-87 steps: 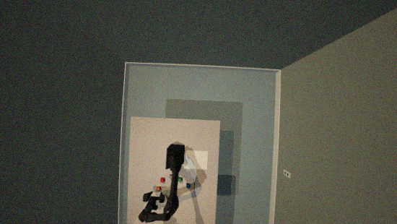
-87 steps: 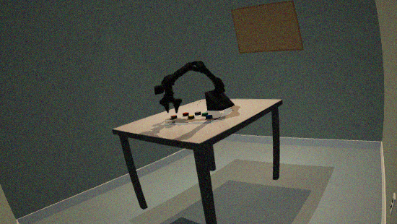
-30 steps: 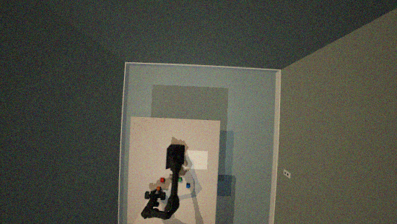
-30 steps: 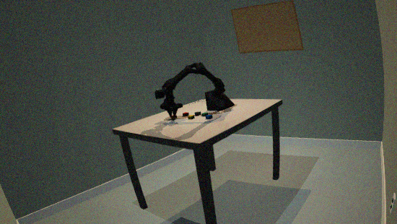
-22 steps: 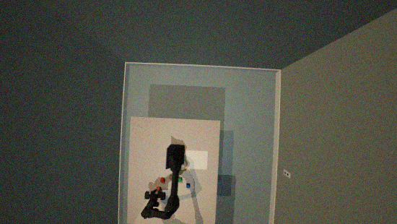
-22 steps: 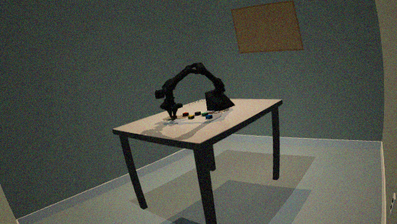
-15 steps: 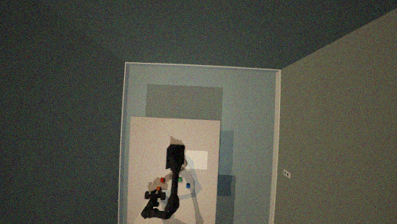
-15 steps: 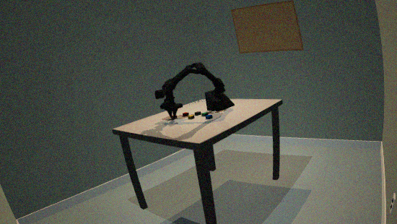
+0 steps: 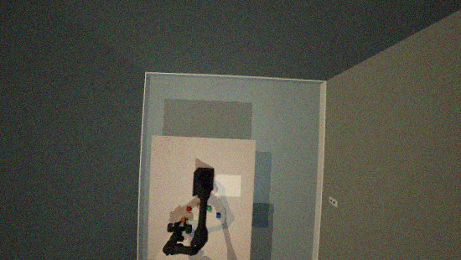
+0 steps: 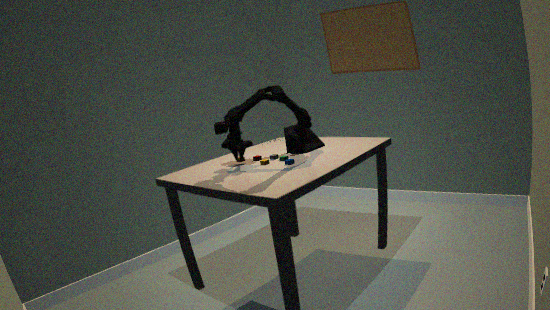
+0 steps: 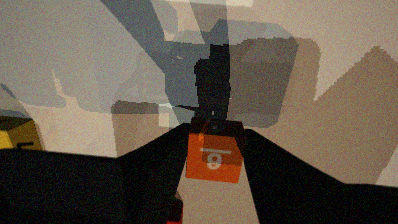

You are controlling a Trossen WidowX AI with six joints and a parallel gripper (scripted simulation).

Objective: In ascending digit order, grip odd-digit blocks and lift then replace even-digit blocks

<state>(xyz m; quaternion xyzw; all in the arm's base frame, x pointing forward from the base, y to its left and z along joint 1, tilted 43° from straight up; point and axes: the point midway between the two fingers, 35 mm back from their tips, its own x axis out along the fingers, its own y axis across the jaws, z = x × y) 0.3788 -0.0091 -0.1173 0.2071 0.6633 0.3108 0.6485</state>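
My gripper (image 11: 216, 132) (image 9: 183, 222) (image 10: 240, 157) is shut on an orange block (image 11: 213, 161) (image 9: 183, 219) that shows a white digit with a bar; I cannot read the digit for sure. The block sits between the two dark fingers, seemingly a little above the table (image 10: 225, 185) (image 9: 168, 168), with its shadow lying apart from it. A yellow block (image 11: 14, 133) (image 10: 264, 161) lies to the left in the wrist view. A red block (image 9: 189, 208) (image 10: 257, 158), a green block (image 9: 209, 208) (image 10: 283, 158) and a blue block (image 9: 218, 215) (image 10: 289, 161) lie nearby.
A dark block (image 10: 274, 156) lies among the others. The arm's base (image 10: 300, 140) (image 9: 204, 180) stands behind the blocks. The gripper is near the table's left edge in the exterior view.
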